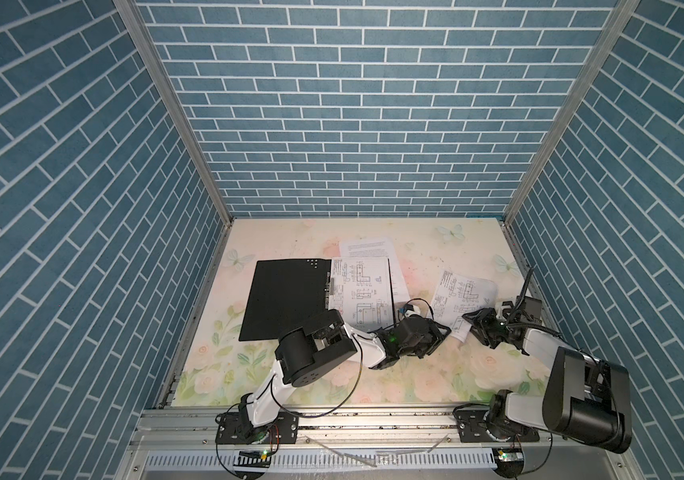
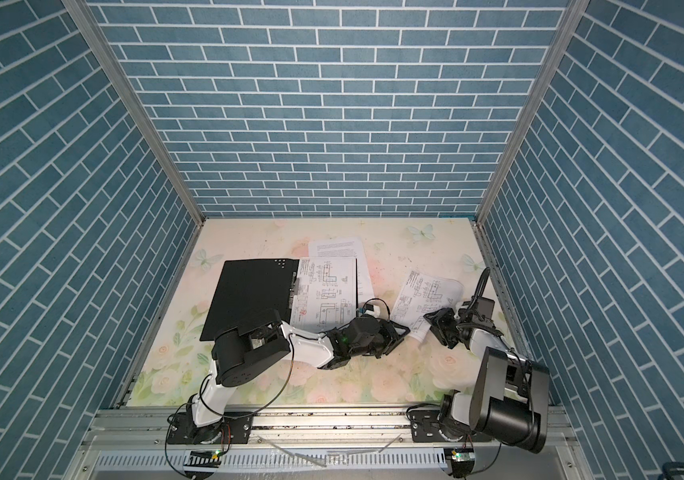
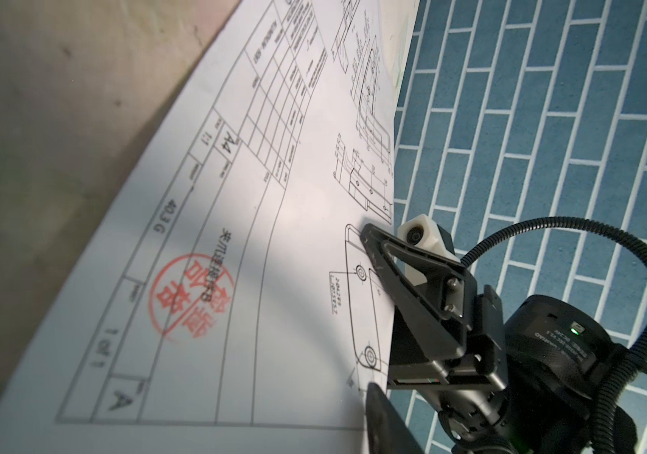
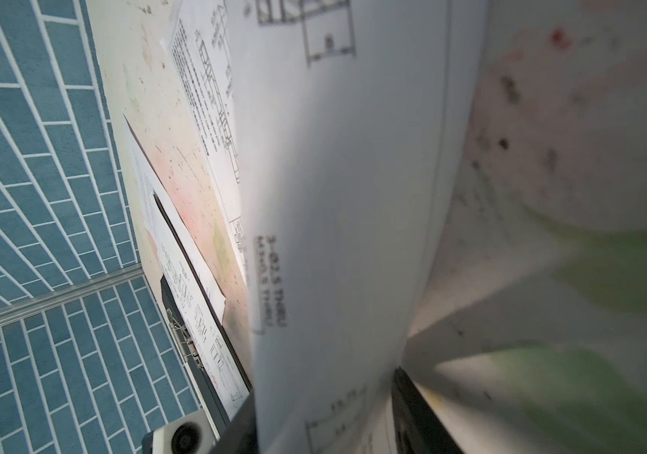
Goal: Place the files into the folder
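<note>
Lying open left of centre on the bench (image 1: 415, 374), the folder (image 1: 282, 299) carries one drawing sheet (image 1: 357, 291) on its right half, with the text sheet (image 1: 367, 246) poking out past its far edge. To the right a second drawing sheet (image 1: 463, 291) curls up, between the part-open jaws of the right arm (image 1: 540, 343). Whether the jaws of the left arm (image 1: 367, 347), at its near corner, have hold I cannot tell. Opposed pulls could crease or tear it.

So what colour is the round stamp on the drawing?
The round stamp is red; the left wrist view shows it best.
</note>
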